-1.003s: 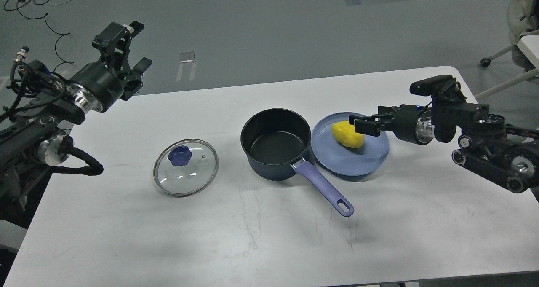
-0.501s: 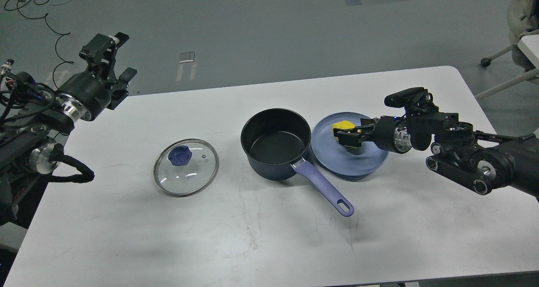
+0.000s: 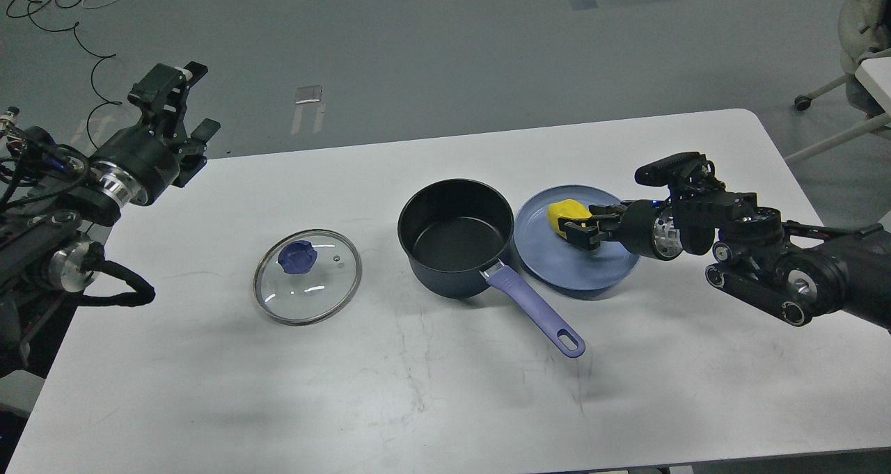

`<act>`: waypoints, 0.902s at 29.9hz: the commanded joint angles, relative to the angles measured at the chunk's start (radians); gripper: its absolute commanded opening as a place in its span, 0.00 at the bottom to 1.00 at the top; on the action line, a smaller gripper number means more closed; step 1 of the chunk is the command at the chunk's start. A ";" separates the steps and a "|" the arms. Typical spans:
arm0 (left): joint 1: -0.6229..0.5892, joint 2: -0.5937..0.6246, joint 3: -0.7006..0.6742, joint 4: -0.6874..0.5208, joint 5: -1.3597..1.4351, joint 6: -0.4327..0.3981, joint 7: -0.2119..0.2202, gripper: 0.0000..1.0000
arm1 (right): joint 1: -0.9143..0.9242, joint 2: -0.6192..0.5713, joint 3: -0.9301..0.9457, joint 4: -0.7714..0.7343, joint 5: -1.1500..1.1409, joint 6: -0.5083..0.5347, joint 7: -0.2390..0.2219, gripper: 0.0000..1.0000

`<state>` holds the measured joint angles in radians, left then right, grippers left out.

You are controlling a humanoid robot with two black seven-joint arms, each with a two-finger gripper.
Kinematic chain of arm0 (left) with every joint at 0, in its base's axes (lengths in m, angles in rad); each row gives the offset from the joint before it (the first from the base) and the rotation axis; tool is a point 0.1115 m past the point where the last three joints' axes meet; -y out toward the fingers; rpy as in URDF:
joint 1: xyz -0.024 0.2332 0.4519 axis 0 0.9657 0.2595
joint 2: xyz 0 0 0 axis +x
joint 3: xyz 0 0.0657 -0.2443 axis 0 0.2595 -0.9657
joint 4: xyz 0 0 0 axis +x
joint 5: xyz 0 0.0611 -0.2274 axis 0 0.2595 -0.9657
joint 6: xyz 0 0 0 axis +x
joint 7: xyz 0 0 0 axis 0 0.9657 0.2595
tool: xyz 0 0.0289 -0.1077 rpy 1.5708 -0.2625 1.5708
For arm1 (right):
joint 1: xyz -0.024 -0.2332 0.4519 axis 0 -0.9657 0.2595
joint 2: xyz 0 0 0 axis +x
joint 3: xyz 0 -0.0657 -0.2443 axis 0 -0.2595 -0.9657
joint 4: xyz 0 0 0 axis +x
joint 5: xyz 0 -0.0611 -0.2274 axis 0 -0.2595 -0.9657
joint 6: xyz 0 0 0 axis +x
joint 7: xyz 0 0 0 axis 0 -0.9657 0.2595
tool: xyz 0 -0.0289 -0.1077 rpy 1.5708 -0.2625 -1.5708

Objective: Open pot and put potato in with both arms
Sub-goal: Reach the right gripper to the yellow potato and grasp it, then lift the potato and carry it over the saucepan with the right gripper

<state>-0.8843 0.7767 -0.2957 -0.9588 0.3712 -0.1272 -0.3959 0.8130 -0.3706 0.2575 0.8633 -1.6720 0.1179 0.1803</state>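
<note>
The dark blue pot [image 3: 456,236] stands open at the table's middle, its purple handle [image 3: 536,310] pointing to the front right. Its glass lid [image 3: 308,276] with a blue knob lies flat on the table to the left. The yellow potato [image 3: 565,214] rests on the blue plate [image 3: 557,269] just right of the pot. My right gripper [image 3: 583,226] comes in low from the right, its fingers closed on the potato's right side. My left gripper [image 3: 186,106] is open and empty, raised beyond the table's far-left corner, well away from the lid.
The white table [image 3: 445,390] is bare along the front. Beyond its far edge is grey floor with cables [image 3: 76,35] at the top left. A chair base [image 3: 821,91] stands at the far right.
My right gripper moved left and down onto the potato on the plate and closed on it. My left arm drew back to the left, away from the table.
</note>
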 commanded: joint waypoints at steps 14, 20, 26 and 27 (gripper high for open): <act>0.005 -0.010 0.000 0.009 0.003 0.001 0.002 0.98 | 0.143 -0.045 0.020 0.134 0.011 -0.023 0.030 0.57; 0.002 -0.013 0.000 0.009 0.006 0.000 0.002 0.98 | 0.203 0.030 0.003 0.143 0.008 -0.020 0.028 0.57; 0.002 -0.010 0.000 0.009 0.003 0.000 0.002 0.98 | 0.201 0.150 -0.073 0.115 0.006 -0.018 0.024 0.58; 0.002 -0.010 0.000 0.009 0.003 0.000 0.002 0.98 | 0.201 0.180 -0.081 0.097 0.006 -0.017 0.018 0.68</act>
<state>-0.8825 0.7660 -0.2961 -0.9496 0.3769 -0.1268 -0.3942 1.0151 -0.2536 0.2052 0.9875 -1.6656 0.0999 0.2065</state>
